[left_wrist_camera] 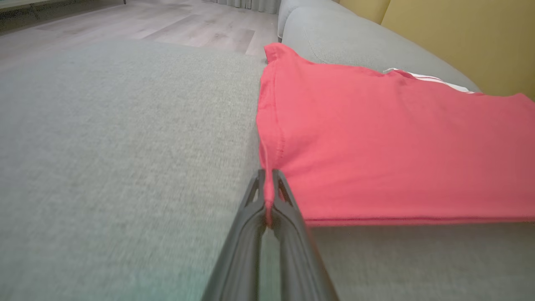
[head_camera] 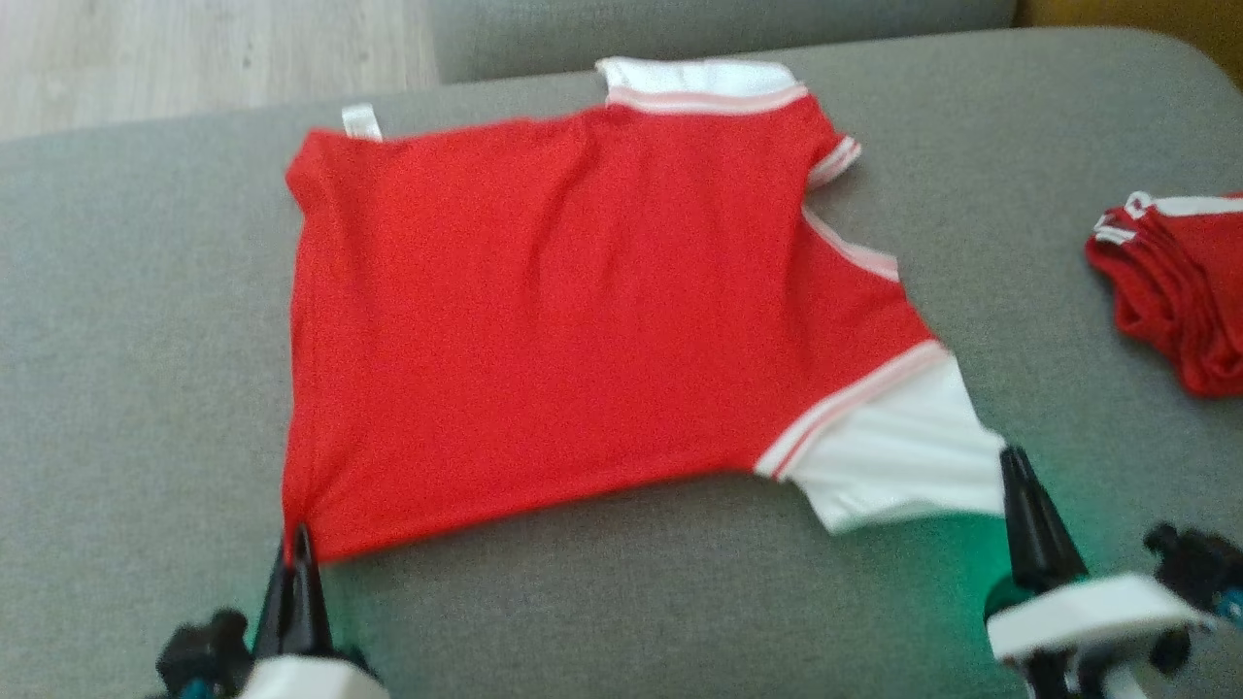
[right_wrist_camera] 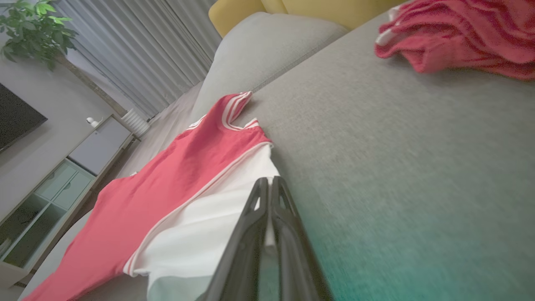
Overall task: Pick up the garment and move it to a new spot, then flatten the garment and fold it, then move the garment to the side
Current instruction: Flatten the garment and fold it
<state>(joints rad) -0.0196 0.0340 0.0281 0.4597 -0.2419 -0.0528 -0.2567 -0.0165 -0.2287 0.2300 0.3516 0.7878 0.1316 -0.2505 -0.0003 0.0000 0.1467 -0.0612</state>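
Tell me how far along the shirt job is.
Done: the red shirt lies spread nearly flat on the grey cushion. In hand: left gripper pinches its hem corner, right gripper its white sleeve. Left: no fold shows yet, nor the move to the side.

Matt cloth garment (head_camera: 583,320), coarse woven sofa (head_camera: 146,340) (blurred nearby), floor (left_wrist_camera: 167,25) seemingly smooth wood.

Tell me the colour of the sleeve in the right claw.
White sleeve, joined to the red shirt by a striped band; head view shows it best.

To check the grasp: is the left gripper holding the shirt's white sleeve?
No, the left gripper pinches a red corner of the shirt, not the white sleeve.
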